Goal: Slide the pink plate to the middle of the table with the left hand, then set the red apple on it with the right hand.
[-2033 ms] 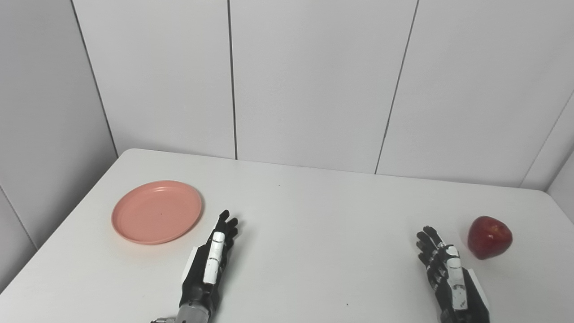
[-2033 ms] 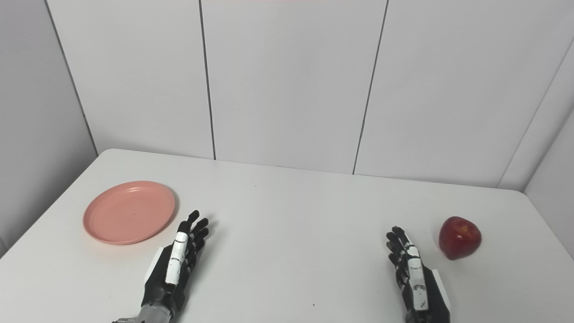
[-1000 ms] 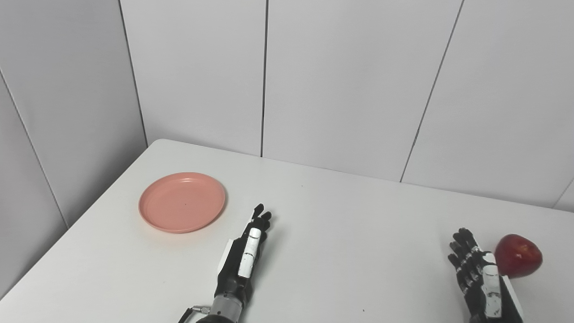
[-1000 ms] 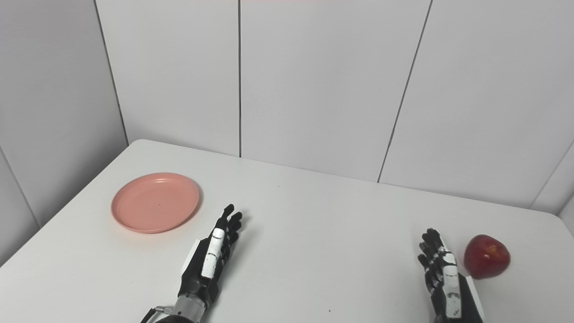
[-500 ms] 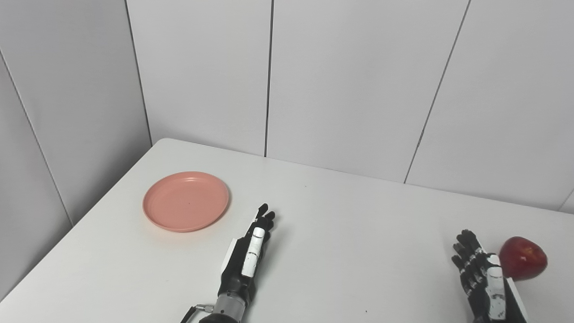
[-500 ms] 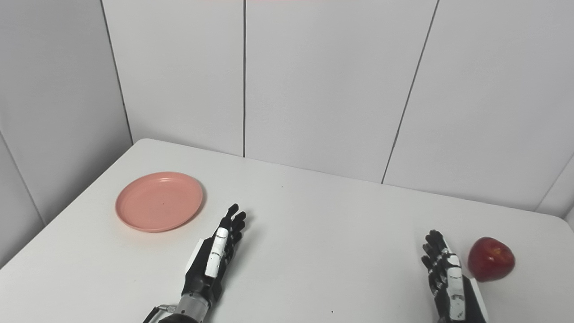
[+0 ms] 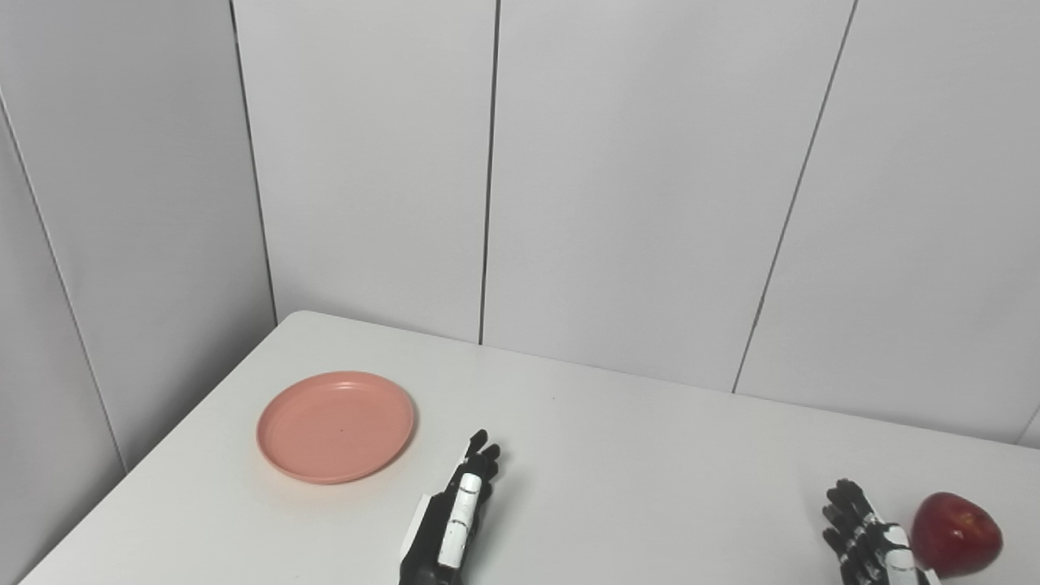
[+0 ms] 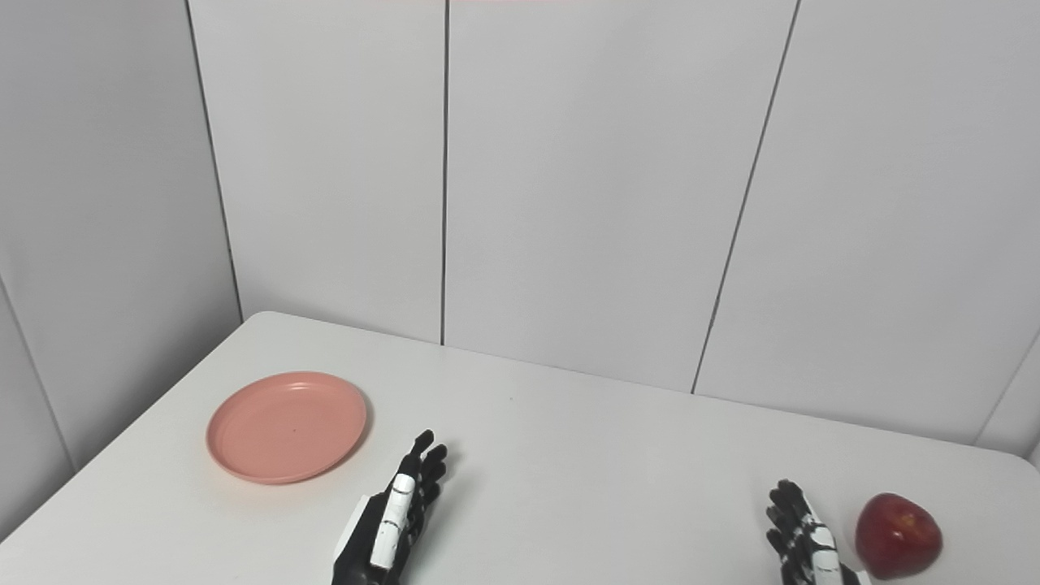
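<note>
Pink plate (image 7: 335,426), red apple (image 7: 955,534), white table (image 7: 650,455), black-and-white left hand (image 7: 452,520) and right hand (image 7: 871,548).

On the table (image 7: 650,455) — plate (image 7: 335,426) far left, apple (image 7: 955,534) far right (hands between).

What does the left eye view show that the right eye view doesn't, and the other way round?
Only the left eye view: a wider strip of the side wall left of the table.
Only the right eye view: the table's far right corner, beyond the red apple.
Both: the empty pink plate at far left, the left robot hand open beside it without touching, the right robot hand open next to the apple, and the white table.
</note>
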Robot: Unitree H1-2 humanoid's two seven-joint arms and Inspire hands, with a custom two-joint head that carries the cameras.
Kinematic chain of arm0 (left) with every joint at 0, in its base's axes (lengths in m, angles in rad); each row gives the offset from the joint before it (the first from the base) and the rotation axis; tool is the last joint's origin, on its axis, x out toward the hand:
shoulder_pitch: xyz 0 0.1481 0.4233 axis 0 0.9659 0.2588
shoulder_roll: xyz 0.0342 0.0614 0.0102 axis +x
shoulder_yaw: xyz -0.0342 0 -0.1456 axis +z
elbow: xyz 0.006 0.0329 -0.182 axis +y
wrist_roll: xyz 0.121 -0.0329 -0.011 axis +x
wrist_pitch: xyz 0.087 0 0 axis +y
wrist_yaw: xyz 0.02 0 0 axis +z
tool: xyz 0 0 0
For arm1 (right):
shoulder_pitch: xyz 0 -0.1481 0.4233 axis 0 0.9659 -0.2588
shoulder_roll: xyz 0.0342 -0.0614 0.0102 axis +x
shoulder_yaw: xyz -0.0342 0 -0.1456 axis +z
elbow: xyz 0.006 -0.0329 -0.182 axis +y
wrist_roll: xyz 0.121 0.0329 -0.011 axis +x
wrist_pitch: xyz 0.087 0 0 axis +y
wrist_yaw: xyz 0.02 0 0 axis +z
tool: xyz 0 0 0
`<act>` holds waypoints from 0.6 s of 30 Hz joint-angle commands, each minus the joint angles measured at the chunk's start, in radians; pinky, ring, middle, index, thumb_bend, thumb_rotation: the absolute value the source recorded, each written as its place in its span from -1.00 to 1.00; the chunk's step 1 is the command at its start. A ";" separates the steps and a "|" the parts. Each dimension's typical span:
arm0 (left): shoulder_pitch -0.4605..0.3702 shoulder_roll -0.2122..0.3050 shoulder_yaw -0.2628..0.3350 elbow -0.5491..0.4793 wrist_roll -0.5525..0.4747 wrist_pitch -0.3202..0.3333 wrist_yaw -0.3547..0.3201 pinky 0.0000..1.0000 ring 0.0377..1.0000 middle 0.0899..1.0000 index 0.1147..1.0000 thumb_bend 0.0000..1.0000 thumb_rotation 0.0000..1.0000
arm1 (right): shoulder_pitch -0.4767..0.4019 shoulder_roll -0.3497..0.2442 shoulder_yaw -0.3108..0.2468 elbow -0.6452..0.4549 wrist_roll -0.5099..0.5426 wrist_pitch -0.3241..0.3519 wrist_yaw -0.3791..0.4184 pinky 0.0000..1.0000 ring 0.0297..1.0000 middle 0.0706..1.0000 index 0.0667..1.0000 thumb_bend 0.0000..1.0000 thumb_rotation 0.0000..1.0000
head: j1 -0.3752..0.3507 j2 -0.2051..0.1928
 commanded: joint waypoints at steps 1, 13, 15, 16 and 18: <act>0.017 0.016 -0.001 0.047 0.005 -0.066 -0.019 1.00 0.90 0.89 0.83 0.43 0.95 | 0.043 0.020 0.006 0.055 0.003 -0.043 0.008 1.00 0.93 0.88 0.86 0.63 1.00 | -0.001 0.001; -0.021 0.047 0.028 -0.089 -0.039 0.011 -0.037 0.88 0.81 0.76 0.72 0.64 0.93 | 0.060 0.033 0.021 0.006 -0.009 -0.030 0.001 1.00 0.92 0.88 0.87 0.60 1.00 | -0.020 0.034; -0.042 0.058 0.033 -0.101 -0.042 0.026 -0.042 0.88 0.82 0.76 0.74 0.67 0.93 | 0.063 0.035 0.024 -0.006 -0.012 -0.020 -0.003 1.00 0.92 0.88 0.87 0.60 1.00 | -0.024 0.039; -0.053 0.063 0.036 -0.104 -0.043 0.032 -0.045 0.89 0.82 0.75 0.74 0.70 0.94 | 0.064 0.037 0.025 -0.013 -0.013 -0.014 -0.005 1.00 0.92 0.88 0.87 0.60 1.00 | -0.024 0.039; -0.078 0.082 0.037 -0.110 -0.040 0.041 -0.052 0.88 0.81 0.73 0.74 0.78 0.96 | 0.067 0.041 0.026 -0.022 -0.016 -0.007 -0.010 1.00 0.92 0.88 0.86 0.61 1.00 | -0.026 0.041</act>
